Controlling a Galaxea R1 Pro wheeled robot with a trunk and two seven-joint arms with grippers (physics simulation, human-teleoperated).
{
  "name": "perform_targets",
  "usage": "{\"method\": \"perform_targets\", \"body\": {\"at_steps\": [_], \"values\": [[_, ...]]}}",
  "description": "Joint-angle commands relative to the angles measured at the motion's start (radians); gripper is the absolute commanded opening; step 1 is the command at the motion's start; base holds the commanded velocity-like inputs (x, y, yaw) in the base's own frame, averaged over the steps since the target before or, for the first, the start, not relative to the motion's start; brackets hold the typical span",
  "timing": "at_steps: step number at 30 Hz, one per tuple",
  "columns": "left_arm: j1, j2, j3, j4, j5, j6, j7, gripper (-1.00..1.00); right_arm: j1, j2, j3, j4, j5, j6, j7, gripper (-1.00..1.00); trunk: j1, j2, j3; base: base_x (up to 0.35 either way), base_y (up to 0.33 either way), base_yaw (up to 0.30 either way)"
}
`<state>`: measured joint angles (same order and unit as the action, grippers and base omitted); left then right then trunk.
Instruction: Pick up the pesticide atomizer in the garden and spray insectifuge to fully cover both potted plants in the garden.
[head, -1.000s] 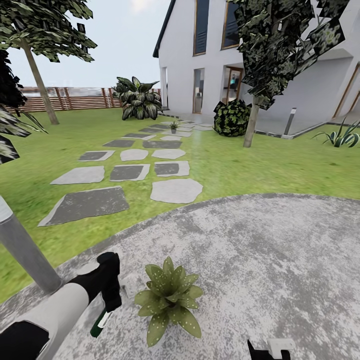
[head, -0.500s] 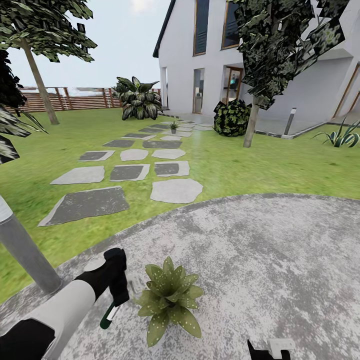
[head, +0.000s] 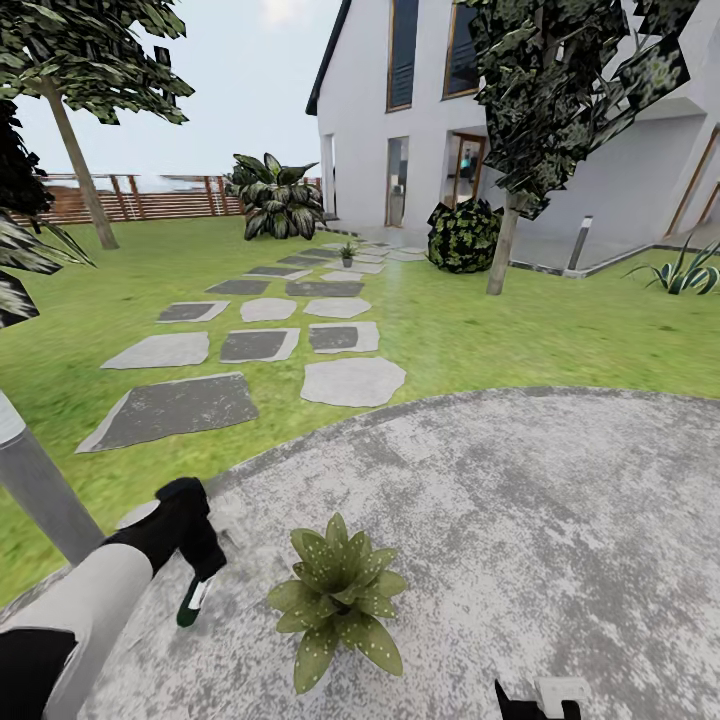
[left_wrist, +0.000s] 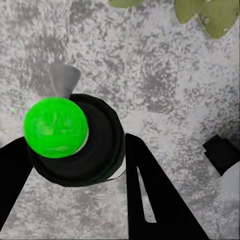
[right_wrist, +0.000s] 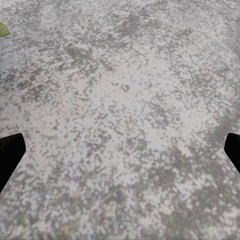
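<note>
On the round grey patio (head: 520, 500), the near potted plant (head: 337, 597) spreads its pale-speckled green leaves just in front of me. My left gripper (head: 196, 562) is shut on the pesticide atomizer (head: 190, 603), a dark green bottle with a pale label, hanging tilted a short way left of that plant. The left wrist view looks along the bottle (left_wrist: 82, 142) at its bright green end (left_wrist: 55, 127), with black fingers (left_wrist: 152, 195) on both sides and plant leaves (left_wrist: 210, 15) at the edge. The second potted plant (head: 347, 250) stands far off on the stepping stones. My right gripper (right_wrist: 120, 150) hangs open over bare paving.
A grey bollard lamp (head: 40, 490) rises close beside my left arm at the patio's edge. Stepping stones (head: 260, 345) lead across the lawn toward the white house (head: 420, 110). A tree trunk (head: 503, 245), a round bush (head: 463, 235) and the brown fence (head: 150, 197) stand farther back.
My left arm first brought the bottle closer to the near plant, then drew back to the left and farther from it. The right arm and the view have stayed still.
</note>
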<state>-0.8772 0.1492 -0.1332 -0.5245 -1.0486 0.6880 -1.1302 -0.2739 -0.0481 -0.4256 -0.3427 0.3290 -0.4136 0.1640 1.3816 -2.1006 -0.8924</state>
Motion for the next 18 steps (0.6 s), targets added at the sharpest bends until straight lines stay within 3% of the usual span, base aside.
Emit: {"method": "perform_targets", "body": {"at_steps": [1, 2, 3, 5, 7, 9, 10, 12, 13, 14, 15, 17, 18], "values": [[0.0, 0.007, 0.088, -0.004, 0.001, 0.01, 0.079, -1.0, -0.001, 0.001, -0.009, 0.001, 0.004, -0.004, 0.008, 1.0, 0.0, 0.0, -0.001, 0.0, 0.0, 0.0], [0.0, 0.008, 0.165, -0.016, 0.004, 0.01, 0.166, -1.0, -0.001, 0.001, -0.009, 0.001, 0.004, -0.004, 0.008, 1.0, 0.0, 0.0, -0.001, 0.0, 0.0, 0.0], [0.001, 0.007, 0.216, -0.03, 0.007, 0.009, 0.224, -1.0, -0.001, 0.001, -0.009, 0.001, 0.004, -0.004, 0.008, 1.0, 0.0, 0.0, -0.001, 0.0, 0.0, 0.0], [0.003, 0.004, 0.279, -0.04, 0.011, 0.003, 0.28, -1.0, -0.001, 0.001, -0.009, 0.0, 0.004, -0.004, 0.008, 1.0, 0.0, 0.0, -0.001, 0.0, 0.0, 0.0], [0.004, -0.002, 0.359, -0.046, 0.04, -0.004, 0.31, -1.0, -0.001, 0.001, -0.009, 0.0, 0.004, -0.003, 0.008, 1.0, 0.0, 0.0, -0.001, 0.0, 0.0, 0.0], [0.013, -0.005, 0.442, -0.048, 0.109, -0.046, 0.324, -1.0, -0.001, 0.001, -0.009, -0.001, 0.004, -0.004, 0.008, 1.0, 0.0, 0.0, -0.001, 0.0, 0.0, 0.0], [0.027, -0.006, 0.486, -0.05, 0.158, -0.099, 0.337, -1.0, -0.001, 0.001, -0.009, -0.001, 0.004, -0.004, 0.008, 1.0, 0.0, 0.0, -0.001, 0.0, 0.0, 0.0], [0.051, -0.006, 0.534, -0.051, 0.225, -0.193, 0.392, -1.0, -0.001, 0.001, -0.009, -0.001, 0.004, -0.004, 0.008, 1.0, 0.0, 0.0, -0.001, 0.0, 0.0, 0.0], [0.066, -0.007, 0.55, -0.05, 0.255, -0.229, 0.445, -1.0, -0.001, 0.001, -0.009, -0.001, 0.004, -0.004, 0.008, 1.0, 0.0, 0.0, -0.001, 0.0, 0.0, 0.0], [0.106, -0.007, 0.565, -0.049, 0.327, -0.267, 0.538, -1.0, -0.001, 0.001, -0.009, -0.002, 0.004, -0.004, 0.007, 1.0, 0.0, 0.0, -0.001, 0.0, 0.0, 0.0], [0.122, -0.007, 0.569, -0.049, 0.375, -0.29, 0.554, -1.0, -0.001, 0.001, -0.01, -0.002, 0.004, -0.004, 0.007, 1.0, 0.0, 0.0, -0.001, 0.0, 0.0, 0.0], [0.158, -0.007, 0.573, -0.042, 0.501, -0.413, 0.584, -1.0, -0.001, 0.001, -0.009, -0.004, 0.004, -0.004, 0.007, 1.0, 0.0, 0.0, -0.001, 0.0, 0.0, 0.0], [0.162, -0.008, 0.572, -0.042, 0.51, -0.422, 0.614, -1.0, -0.002, -0.002, -0.009, -0.004, 0.005, -0.005, 0.008, 1.0, 0.0, 0.0, -0.001, 0.0, 0.0, 0.0]]}}
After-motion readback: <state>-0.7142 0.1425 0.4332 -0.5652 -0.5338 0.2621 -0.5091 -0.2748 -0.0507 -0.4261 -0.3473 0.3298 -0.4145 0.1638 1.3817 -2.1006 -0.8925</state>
